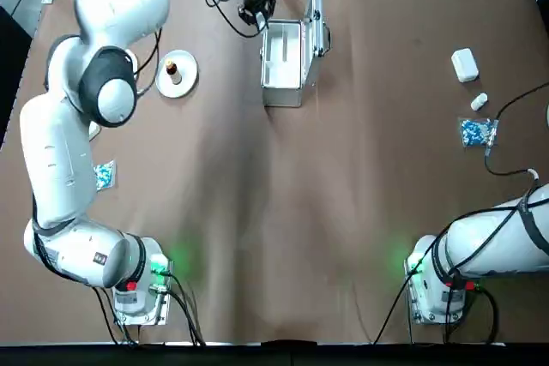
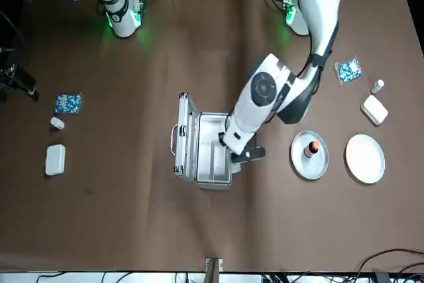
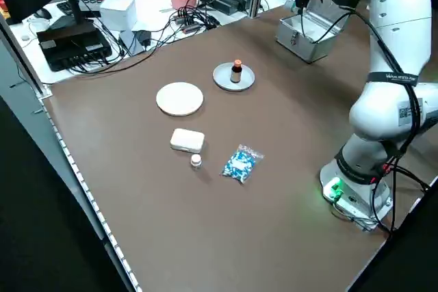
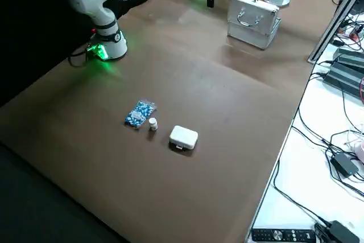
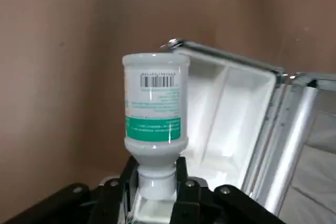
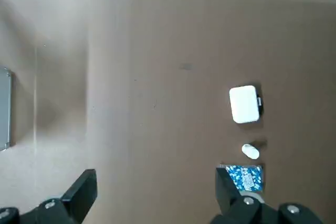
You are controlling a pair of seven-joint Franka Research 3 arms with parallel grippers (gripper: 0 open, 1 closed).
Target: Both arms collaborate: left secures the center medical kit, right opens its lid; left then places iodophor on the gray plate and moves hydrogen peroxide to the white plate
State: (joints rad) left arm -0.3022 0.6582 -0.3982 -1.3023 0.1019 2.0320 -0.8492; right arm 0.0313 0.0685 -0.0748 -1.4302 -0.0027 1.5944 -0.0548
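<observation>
While the left gripper hangs over the far end of the open medical kit in the top view, the iodophor already stands on the gray plate, off to the gripper's left and a little nearer the bases. The white plate is mostly hidden under the arm there.

From the front, the lid stands raised on the side of the case away from the gripper, and the white plate lies beyond the gray plate, so the carry must pass over or around the brown bottle.

At the left wrist, the fingers are clamped on the neck of the hydrogen peroxide, its body sticking out past the fingertips above the white tray. I judge it best to lift clear of the case wall first, then travel high enough to miss the iodophor, and lower squarely onto the flat plate.

At the right wrist, the right gripper hovers spread apart over bare table, well away.
</observation>
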